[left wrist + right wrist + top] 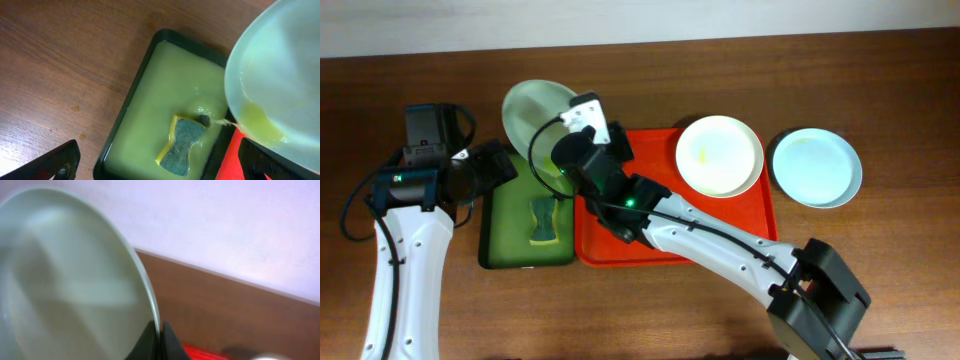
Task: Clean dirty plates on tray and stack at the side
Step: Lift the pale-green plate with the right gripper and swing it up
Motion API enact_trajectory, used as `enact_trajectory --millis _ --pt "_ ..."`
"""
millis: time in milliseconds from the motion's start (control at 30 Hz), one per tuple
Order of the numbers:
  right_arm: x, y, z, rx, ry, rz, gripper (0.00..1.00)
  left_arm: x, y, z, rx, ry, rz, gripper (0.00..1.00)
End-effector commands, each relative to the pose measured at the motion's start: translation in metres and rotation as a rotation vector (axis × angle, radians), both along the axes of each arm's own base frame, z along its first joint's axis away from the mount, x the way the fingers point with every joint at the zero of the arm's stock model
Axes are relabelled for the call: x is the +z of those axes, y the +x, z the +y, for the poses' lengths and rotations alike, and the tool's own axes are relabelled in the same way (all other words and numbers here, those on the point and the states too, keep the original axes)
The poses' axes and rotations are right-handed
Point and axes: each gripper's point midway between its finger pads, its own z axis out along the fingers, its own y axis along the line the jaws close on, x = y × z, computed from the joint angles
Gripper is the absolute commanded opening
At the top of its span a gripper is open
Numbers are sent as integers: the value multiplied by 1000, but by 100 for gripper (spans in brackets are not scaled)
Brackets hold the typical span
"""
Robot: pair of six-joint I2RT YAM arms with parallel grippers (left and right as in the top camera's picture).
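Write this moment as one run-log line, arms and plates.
right gripper: shut on pale green plate, tilted over green tray | left gripper: open | cream plate: on red tray | blue plate: on table

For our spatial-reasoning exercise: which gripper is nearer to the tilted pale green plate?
Right. The right gripper grips the plate by its rim; the left gripper hangs open beside the plate, over the green tray, not touching it.
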Motion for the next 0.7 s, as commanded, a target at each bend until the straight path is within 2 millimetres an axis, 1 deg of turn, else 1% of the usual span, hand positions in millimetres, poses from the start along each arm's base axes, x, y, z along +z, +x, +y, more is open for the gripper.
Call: enact_trajectory --millis 0,67,167,233,300,567,667 --pt "39 0 5 33 -223 -153 4 5 1 4 21 9 -14 99" --pt "58 -4 16 65 -270 -233 4 5 1 4 21 9 -14 99" --pt "79 -9 25 92 -350 -323 4 5 1 4 21 9 -14 99" --pt "85 -9 25 94 -384 -347 4 5 1 4 21 9 -14 99" --pt "86 -9 25 97 -406 -352 4 5 1 4 21 9 -14 99" --pt "88 -9 24 83 -394 -356 4 5 1 4 21 9 -14 99" --pt "84 -7 10 -11 -267 -318 4 5 1 4 21 9 -14 99"
